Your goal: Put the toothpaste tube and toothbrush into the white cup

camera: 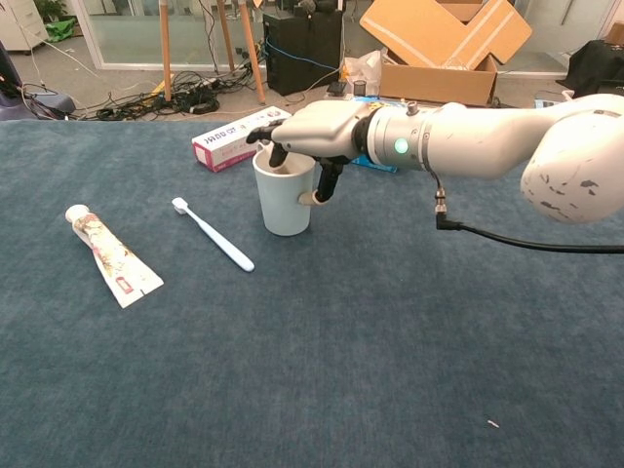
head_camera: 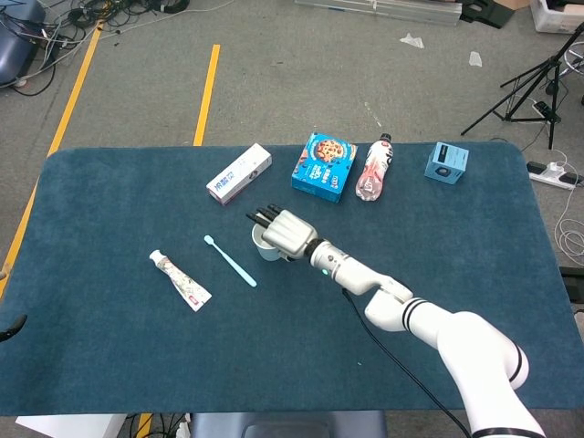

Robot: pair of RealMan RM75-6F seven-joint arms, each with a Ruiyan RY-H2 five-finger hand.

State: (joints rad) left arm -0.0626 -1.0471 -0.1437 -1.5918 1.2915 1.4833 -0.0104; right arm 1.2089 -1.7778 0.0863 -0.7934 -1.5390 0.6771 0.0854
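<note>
Your right hand (camera: 310,132) has the white ceramic cup (camera: 285,193) by the rim, upright on the blue cloth-covered table (camera: 341,351).

Its fingers (camera: 276,154) dip inside the mouth while the thumb presses the outer wall, so you're gripping the cup. The pale blue plastic toothbrush (camera: 214,235) lies flat just left of your hand, and the printed white toothpaste tube (camera: 105,255) lies further left, well apart. Behind your hand lies a white and purple carton (camera: 234,139). Your left hand is just visible at the left edge of the head view.
</note>
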